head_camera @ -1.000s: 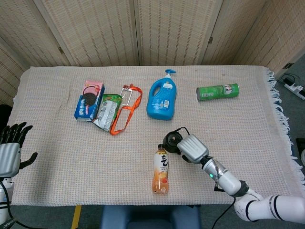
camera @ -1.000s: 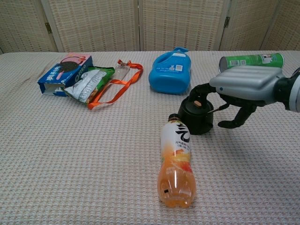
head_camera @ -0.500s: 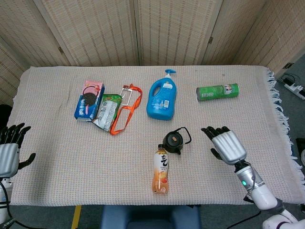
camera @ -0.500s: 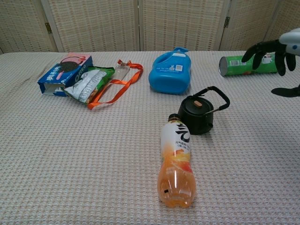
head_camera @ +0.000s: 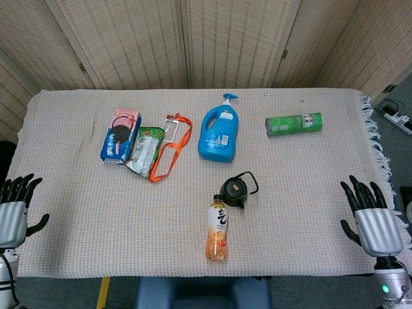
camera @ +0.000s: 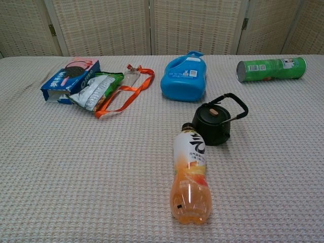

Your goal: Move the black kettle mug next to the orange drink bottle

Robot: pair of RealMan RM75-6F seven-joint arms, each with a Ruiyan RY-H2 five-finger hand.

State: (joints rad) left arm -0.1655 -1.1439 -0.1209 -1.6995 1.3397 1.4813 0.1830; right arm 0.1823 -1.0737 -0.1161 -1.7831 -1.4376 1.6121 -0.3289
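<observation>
The black kettle mug (head_camera: 235, 192) (camera: 213, 123) stands upright on the woven cloth, its wire handle tipped to the right. It touches the cap end of the orange drink bottle (head_camera: 217, 230) (camera: 190, 174), which lies on its side. My right hand (head_camera: 371, 219) hovers open over the table's front right corner, far from the mug. At the left edge my left hand (head_camera: 14, 209) is open too, fingers spread. Neither hand shows in the chest view.
A blue detergent bottle (head_camera: 219, 134) lies behind the mug. A green can (head_camera: 294, 123) lies at the back right. A cookie box (head_camera: 121, 134), a snack bag (head_camera: 144, 150) and an orange lanyard (head_camera: 171, 151) sit at the back left.
My right hand let go of the kettle mug and drew back to the right, over the table's front right corner. The mug stays by the bottle's cap. The left hand sank slightly.
</observation>
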